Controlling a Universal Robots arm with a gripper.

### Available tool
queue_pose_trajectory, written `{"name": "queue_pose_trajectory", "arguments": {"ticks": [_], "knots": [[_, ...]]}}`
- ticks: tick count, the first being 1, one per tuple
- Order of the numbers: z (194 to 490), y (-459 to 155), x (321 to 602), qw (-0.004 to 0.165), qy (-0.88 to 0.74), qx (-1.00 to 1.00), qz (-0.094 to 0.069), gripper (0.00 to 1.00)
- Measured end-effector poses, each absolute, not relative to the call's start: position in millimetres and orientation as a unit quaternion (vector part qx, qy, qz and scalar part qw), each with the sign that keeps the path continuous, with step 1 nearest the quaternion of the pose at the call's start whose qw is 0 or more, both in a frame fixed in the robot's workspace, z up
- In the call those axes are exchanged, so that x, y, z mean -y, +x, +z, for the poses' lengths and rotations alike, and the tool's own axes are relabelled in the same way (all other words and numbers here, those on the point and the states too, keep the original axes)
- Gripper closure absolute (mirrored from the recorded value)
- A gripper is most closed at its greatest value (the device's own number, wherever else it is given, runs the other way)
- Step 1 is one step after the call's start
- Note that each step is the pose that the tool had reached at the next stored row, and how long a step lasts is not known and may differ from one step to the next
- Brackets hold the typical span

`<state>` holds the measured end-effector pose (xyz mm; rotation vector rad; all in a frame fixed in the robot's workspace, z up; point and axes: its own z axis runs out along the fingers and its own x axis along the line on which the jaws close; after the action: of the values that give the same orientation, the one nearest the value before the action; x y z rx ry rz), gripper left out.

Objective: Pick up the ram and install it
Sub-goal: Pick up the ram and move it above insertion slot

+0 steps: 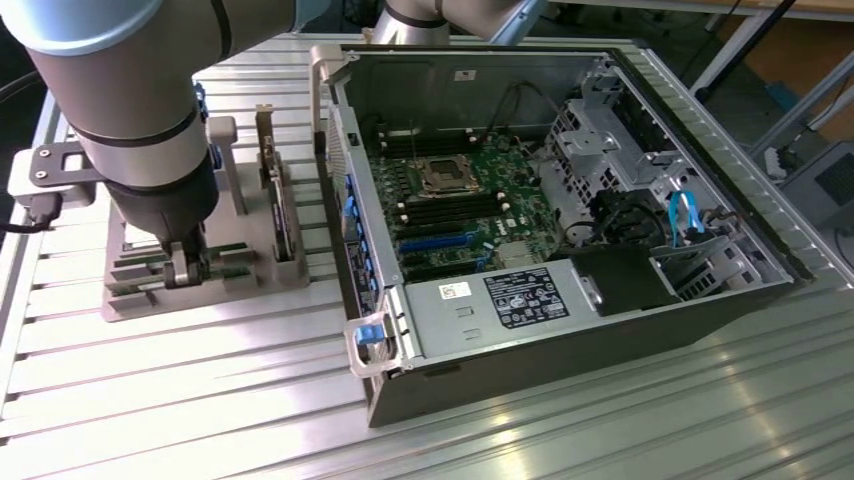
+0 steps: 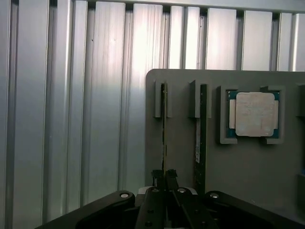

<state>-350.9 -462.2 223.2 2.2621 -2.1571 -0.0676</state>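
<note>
Your hand (image 2: 165, 174) pinched the ram (image 2: 164, 119), which stood on edge in the grey holder (image 2: 248, 167), a second stick (image 2: 203, 114) just beside it.

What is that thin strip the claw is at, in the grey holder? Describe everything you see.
The memory stick is a long, thin board seen edge-on, dark with a greenish-yellow rim. It stands on edge in a slot of the grey holder, its far end tucked in a raised bracket. The claw is closed on its middle, a finger on each side. Another stick stands parallel beside it, apart.
</note>
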Motion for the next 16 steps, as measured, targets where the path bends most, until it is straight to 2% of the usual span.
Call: {"name": "queue_pose_trajectory", "arguments": {"ticks": [16], "knots": [[255.9, -350.4, 462.2, 0.008, 0.720, 0.694, -0.022, 0.87]]}}
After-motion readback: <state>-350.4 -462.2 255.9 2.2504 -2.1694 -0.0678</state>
